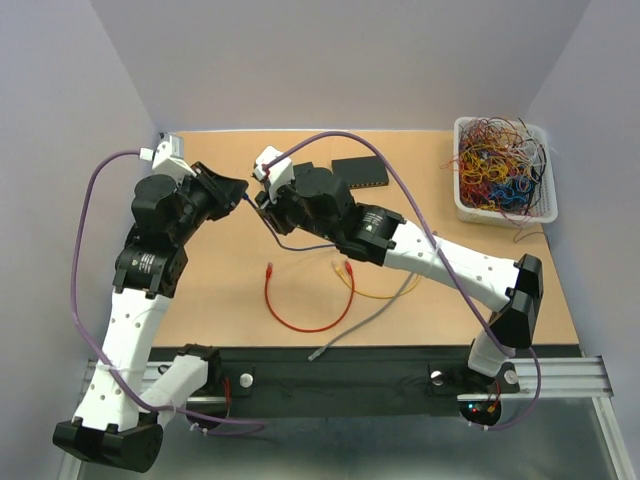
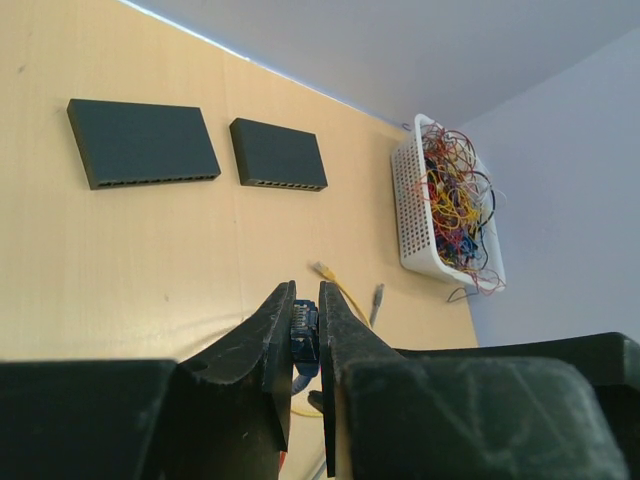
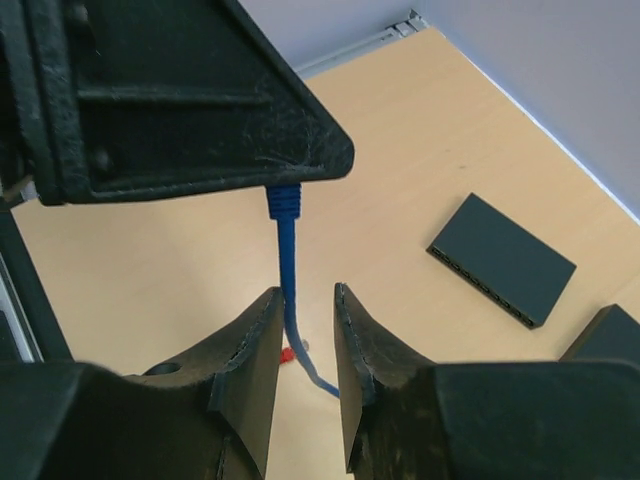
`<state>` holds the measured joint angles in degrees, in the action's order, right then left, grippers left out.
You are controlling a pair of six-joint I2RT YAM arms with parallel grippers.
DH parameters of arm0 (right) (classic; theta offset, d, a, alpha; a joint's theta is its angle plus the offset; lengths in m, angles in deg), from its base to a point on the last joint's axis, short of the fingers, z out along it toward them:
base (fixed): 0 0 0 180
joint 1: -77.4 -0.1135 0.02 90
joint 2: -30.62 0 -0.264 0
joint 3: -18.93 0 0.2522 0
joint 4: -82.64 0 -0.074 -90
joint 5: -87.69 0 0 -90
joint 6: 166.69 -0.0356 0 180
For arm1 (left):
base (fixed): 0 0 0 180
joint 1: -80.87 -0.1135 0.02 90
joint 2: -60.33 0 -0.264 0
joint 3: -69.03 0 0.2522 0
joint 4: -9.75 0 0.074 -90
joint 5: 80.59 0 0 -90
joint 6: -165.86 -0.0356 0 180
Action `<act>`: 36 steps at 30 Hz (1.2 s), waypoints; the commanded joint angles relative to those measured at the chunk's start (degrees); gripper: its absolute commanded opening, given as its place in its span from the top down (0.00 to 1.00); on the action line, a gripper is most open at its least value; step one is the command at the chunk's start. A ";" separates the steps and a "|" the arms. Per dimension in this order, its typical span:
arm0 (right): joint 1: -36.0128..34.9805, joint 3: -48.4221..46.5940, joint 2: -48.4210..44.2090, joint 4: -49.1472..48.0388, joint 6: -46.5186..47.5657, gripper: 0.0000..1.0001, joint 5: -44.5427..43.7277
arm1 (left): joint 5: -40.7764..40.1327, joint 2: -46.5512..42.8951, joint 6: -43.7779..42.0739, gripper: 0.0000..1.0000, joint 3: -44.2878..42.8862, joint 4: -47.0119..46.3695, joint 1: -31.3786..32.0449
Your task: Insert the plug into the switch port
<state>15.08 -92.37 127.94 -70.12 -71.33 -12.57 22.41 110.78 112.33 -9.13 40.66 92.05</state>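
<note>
Left claw (image 2: 305, 293) pinches blue plug (image 2: 303, 338), right claw (image 3: 308, 292) spread round its cable (image 3: 287, 245) w/o contact. Off-centre squeeze cld yank plug loose tbh.

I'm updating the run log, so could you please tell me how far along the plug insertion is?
Done: the left gripper holds the blue plug pinched. In hand: the right gripper straddles its cable, jaws not yet closed on it. Left: carrying the plug to a switch; neither one has a cable in it.
</note>
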 commanded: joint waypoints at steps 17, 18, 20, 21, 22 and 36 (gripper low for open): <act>0.01 -7.76 2.52 -3.81 -3.26 0.68 8.06 | 1.77 -2.20 -0.35 1.00 2.09 -3.61 0.07; 0.01 -7.93 2.79 -3.89 -3.34 0.68 8.06 | 1.77 -2.38 -0.17 1.00 2.09 -3.52 0.07; 0.01 -8.28 3.23 -3.89 -3.52 0.69 8.15 | 2.03 -2.47 -0.17 1.00 2.17 -3.61 0.07; 0.01 -8.28 3.40 -4.07 -3.52 0.69 8.24 | 2.12 -2.73 -0.17 1.00 2.17 -3.52 0.07; 0.01 -8.46 3.58 -3.98 -3.61 0.69 8.24 | 2.30 -2.65 -0.17 1.00 2.17 -3.61 0.07; 0.01 -9.34 4.63 -4.60 -4.22 0.72 5.52 | 2.56 -4.75 0.45 1.00 1.74 -3.08 0.07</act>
<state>15.08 -99.01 131.90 -71.92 -74.93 -5.27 22.38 108.49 112.05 -7.05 40.81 91.87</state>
